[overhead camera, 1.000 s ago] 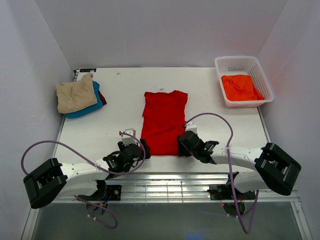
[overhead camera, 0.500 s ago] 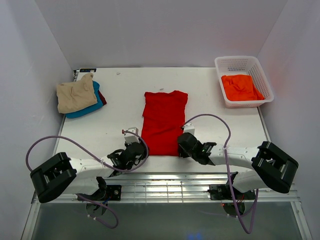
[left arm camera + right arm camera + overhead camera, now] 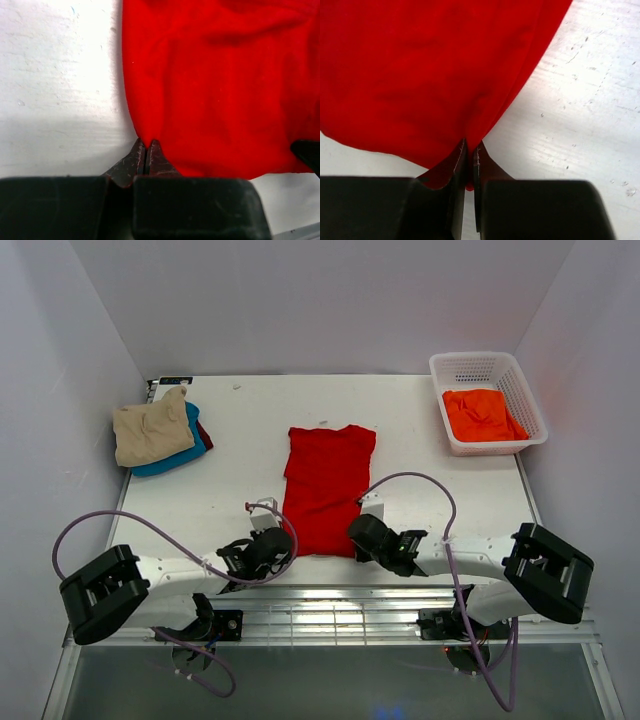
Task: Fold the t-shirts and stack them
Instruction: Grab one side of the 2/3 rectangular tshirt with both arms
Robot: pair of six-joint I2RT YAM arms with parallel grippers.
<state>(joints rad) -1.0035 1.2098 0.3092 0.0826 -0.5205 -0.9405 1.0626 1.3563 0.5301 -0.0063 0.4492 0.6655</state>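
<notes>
Overhead camera, above and behind the arms, looks down and forward over the whole table from well back. Left wrist camera sits very close behind the left claw, facing the near left corner of the red t-shirt. Right wrist camera, equally close behind the right claw, faces the near right corner. All three share the shirt's near hem.

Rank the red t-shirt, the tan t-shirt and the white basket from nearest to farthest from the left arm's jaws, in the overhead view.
1. The red t-shirt, in the middle, its near left corner gripped.
2. The tan t-shirt, far left.
3. The white basket, far right corner.
</notes>
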